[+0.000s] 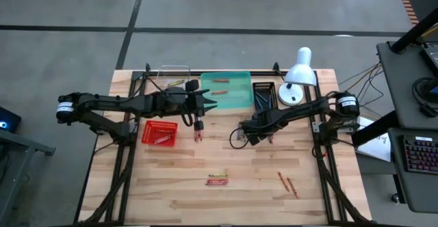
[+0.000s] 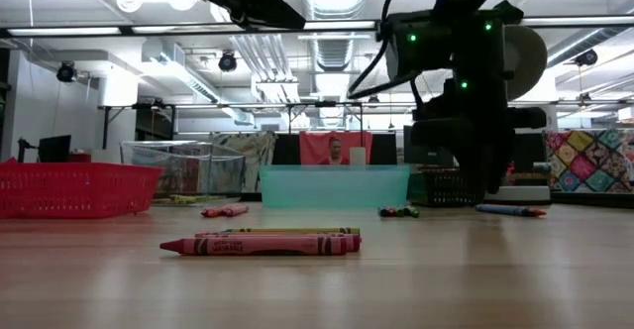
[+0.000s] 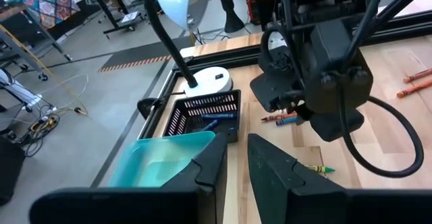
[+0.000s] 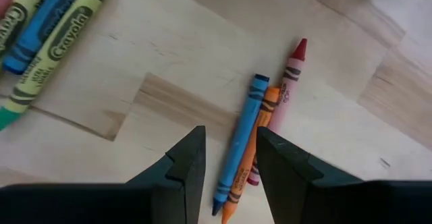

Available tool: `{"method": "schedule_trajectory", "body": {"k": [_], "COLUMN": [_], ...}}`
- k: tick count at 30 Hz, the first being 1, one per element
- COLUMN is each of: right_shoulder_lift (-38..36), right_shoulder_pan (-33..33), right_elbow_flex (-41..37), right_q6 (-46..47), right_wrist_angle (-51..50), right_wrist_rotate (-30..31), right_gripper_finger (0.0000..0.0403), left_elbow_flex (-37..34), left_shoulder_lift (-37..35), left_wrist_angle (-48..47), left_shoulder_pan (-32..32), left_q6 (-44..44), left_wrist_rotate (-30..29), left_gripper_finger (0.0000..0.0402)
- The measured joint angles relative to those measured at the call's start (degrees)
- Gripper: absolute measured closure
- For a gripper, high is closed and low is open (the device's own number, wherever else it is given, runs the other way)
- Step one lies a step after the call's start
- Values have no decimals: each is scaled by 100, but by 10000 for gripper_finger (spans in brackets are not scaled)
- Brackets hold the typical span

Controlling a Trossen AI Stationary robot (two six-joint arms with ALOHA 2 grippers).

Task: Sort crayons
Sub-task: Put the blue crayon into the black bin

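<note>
The crayons lie scattered on the wooden table. A blue, an orange and a red one [image 4: 260, 126] lie side by side under my right gripper [image 4: 229, 135]. It points down at them, open, the blue one showing in the gap; it is not touching them. Other crayons: three near the front, two orange ones [image 1: 287, 183] at the front right, red ones [image 1: 198, 134] beside the red basket, and a yellow-green and blue bunch [image 4: 47, 21]. My left gripper [image 3: 236, 150] hovers high by the teal tray [image 1: 226, 90], its fingers a narrow gap apart, holding nothing.
A red mesh basket [image 1: 159, 132] stands at the left. The teal tray holds a few crayons. A black basket [image 3: 206, 116] with blue crayons sits next to it, with a white desk lamp [image 1: 299, 73] at the far right and a clear box [image 1: 174, 73] at the far left.
</note>
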Motion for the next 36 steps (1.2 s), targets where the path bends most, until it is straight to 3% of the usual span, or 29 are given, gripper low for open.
{"method": "schedule_trajectory", "body": {"k": [14,36], "right_shoulder_lift": [325,242], "right_shoulder_pan": [-142,-186], "right_elbow_flex": [-4,-8], "right_q6": [-310,-371], "right_wrist_angle": [116,413], "right_wrist_rotate": [61,18], "right_gripper_finger": [282,282], "left_elbow_flex": [-2,-4], "left_shoulder_lift": [0,2], "left_wrist_angle": [-1,-2], "left_shoulder_pan": [7,7], "left_q6": [17,97], "left_wrist_rotate": [0,0], "left_gripper_finger": [359,359]}}
